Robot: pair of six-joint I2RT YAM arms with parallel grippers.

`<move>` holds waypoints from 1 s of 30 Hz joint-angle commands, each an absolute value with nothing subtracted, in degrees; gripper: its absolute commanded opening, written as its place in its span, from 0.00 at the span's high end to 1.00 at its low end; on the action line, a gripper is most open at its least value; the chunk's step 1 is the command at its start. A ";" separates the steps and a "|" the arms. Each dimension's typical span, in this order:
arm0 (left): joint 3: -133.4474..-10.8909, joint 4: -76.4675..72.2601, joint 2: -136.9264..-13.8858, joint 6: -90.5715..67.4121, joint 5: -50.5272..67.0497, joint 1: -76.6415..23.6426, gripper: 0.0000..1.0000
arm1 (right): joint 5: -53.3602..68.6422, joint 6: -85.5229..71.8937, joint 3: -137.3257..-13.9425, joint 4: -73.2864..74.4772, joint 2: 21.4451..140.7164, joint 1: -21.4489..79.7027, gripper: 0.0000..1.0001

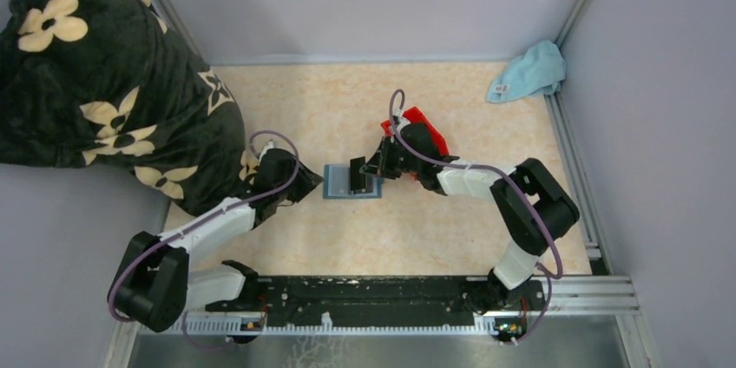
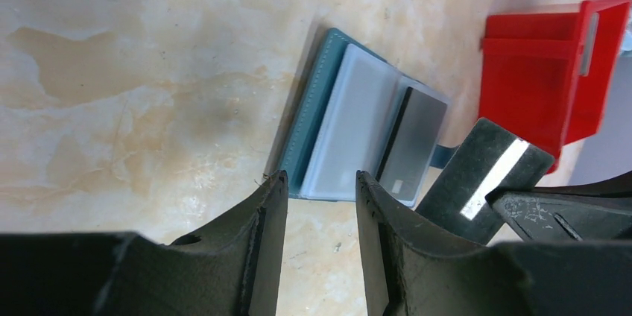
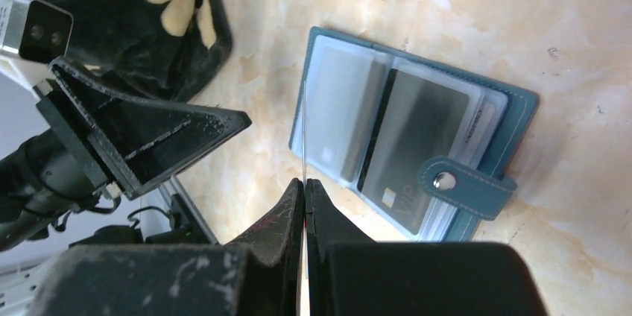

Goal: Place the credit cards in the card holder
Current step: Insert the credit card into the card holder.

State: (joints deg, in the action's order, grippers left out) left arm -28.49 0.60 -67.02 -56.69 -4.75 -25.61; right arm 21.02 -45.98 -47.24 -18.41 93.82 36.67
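Note:
The teal card holder (image 1: 340, 183) lies open on the table, its clear sleeves facing up. A dark credit card (image 3: 417, 133) marked VIP sits in one sleeve (image 2: 414, 144), beside the strap with the snap button (image 3: 467, 182). My right gripper (image 3: 305, 182) is shut on another credit card (image 3: 304, 126), a thin card seen edge-on, standing over the holder. In the top view the right gripper (image 1: 364, 174) is above the holder's right half. My left gripper (image 2: 320, 182) is open with nothing between its fingers, just off the holder's left edge (image 1: 309, 187).
A red plastic bin (image 1: 427, 128) stands behind the right wrist (image 2: 548, 70). A black blanket with cream flowers (image 1: 95, 82) covers the back left corner and reaches close to the left gripper. A light blue cloth (image 1: 528, 71) lies in the back right corner.

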 commanded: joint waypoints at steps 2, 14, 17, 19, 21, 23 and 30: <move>-30.51 0.37 -70.42 -55.36 -5.89 -25.31 0.55 | 19.55 -44.81 -51.66 -16.85 97.40 37.36 1.00; -32.12 -0.30 -75.76 -55.67 -5.60 -24.66 0.55 | 19.06 -44.91 -54.95 -15.82 102.56 37.38 1.00; -31.91 -1.11 -76.55 -55.79 -4.91 -24.21 0.55 | 18.99 -44.93 -55.60 -15.62 103.61 37.36 1.00; -31.86 -1.34 -77.05 -55.78 -4.63 -24.04 0.55 | 18.95 -45.14 -55.97 -15.68 104.16 37.36 1.00; -31.75 -1.79 -77.47 -55.66 -4.29 -23.78 0.55 | 19.13 -45.58 -56.05 -16.10 104.71 37.38 1.00; -31.73 -2.22 -77.96 -55.80 -3.80 -23.67 0.55 | 19.30 -46.16 -56.18 -16.56 105.25 37.36 1.00; -31.81 -2.93 -79.21 -55.66 -2.77 -23.46 0.56 | 20.01 -47.74 -56.05 -17.78 106.26 37.38 1.00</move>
State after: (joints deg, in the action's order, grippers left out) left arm -30.76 -1.34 -78.43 -56.29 -3.81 -23.88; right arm 19.44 -46.54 -53.71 -14.37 105.36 36.71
